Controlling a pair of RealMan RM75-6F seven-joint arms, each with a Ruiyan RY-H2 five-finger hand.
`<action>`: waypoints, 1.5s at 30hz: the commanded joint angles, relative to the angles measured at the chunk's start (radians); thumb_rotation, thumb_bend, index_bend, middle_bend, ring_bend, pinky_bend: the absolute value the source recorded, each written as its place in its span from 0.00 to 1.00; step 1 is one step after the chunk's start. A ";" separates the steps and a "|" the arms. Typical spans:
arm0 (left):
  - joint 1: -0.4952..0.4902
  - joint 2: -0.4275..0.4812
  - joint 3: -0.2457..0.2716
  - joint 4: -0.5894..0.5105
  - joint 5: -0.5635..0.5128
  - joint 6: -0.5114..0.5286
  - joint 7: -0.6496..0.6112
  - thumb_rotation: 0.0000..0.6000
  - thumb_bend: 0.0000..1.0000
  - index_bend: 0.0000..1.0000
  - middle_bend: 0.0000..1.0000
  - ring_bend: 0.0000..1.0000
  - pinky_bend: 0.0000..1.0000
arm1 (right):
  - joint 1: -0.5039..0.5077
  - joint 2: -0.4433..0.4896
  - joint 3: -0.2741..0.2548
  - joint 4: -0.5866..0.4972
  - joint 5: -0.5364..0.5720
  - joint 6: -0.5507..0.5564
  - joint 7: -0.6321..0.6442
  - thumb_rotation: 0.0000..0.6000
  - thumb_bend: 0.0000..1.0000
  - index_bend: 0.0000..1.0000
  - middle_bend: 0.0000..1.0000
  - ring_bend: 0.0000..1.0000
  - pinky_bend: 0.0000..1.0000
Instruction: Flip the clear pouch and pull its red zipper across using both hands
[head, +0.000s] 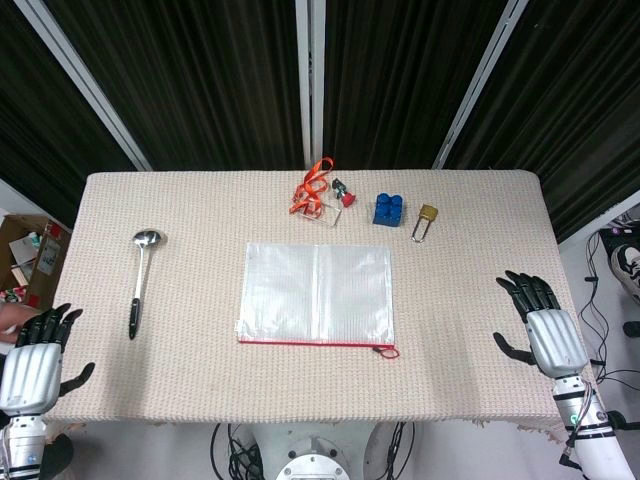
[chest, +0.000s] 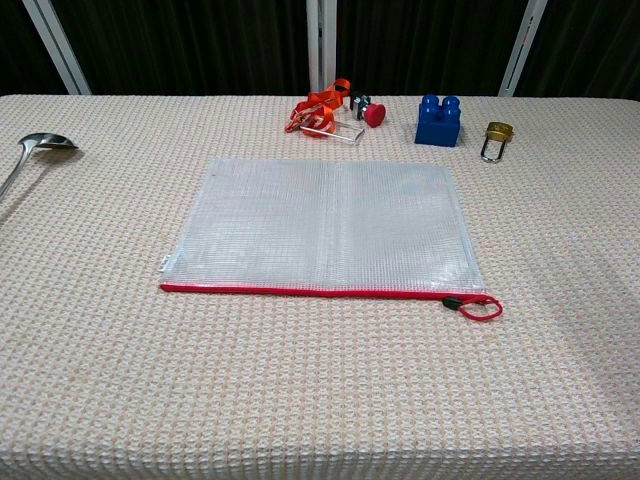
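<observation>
Both sets of fingers are spread and hold nothing. The left hand (head: 30, 362) hangs above the table's near left corner, about eight o'clock from the pouch, and the right hand (head: 545, 330) hangs palm down above the cloth at about four o'clock from it. Neither shows in the chest view, and both are well apart from the work.

The pouch (chest: 325, 226) lies flat in the middle of the table (head: 200, 390), its red zipper (chest: 310, 291) running along the near edge, with the pull loop (chest: 480, 309) sticking out at the near right corner, at five o'clock.

It looks light, thin and floppy, a mesh-reinforced clear plastic that is likely slick and will sag rather than hold its shape. Lying flush on the woven cloth, it gives little to get under; the stiffer zipper edge or a corner seems the best place to pinch for the flip. For the pull, one hand probably has to pin the left end while the other takes the loop.

At twelve o'clock sit an orange strap (head: 313, 187), a blue block (head: 389, 208) and a brass padlock (head: 427, 217); a ladle (head: 140, 275) lies at nine o'clock.
</observation>
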 joint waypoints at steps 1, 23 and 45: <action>0.002 -0.001 0.002 0.000 0.002 0.003 -0.002 1.00 0.17 0.16 0.10 0.10 0.14 | 0.000 0.002 -0.003 0.001 -0.006 0.002 0.002 1.00 0.20 0.10 0.07 0.00 0.00; 0.029 0.005 0.029 -0.076 0.028 0.035 0.044 1.00 0.17 0.16 0.10 0.10 0.14 | 0.389 -0.310 -0.062 0.423 -0.270 -0.358 0.030 1.00 0.20 0.25 0.14 0.00 0.04; 0.032 0.003 0.028 -0.057 0.008 0.017 -0.002 1.00 0.17 0.16 0.10 0.10 0.14 | 0.456 -0.571 -0.143 0.838 -0.331 -0.196 0.204 1.00 0.27 0.32 0.16 0.00 0.03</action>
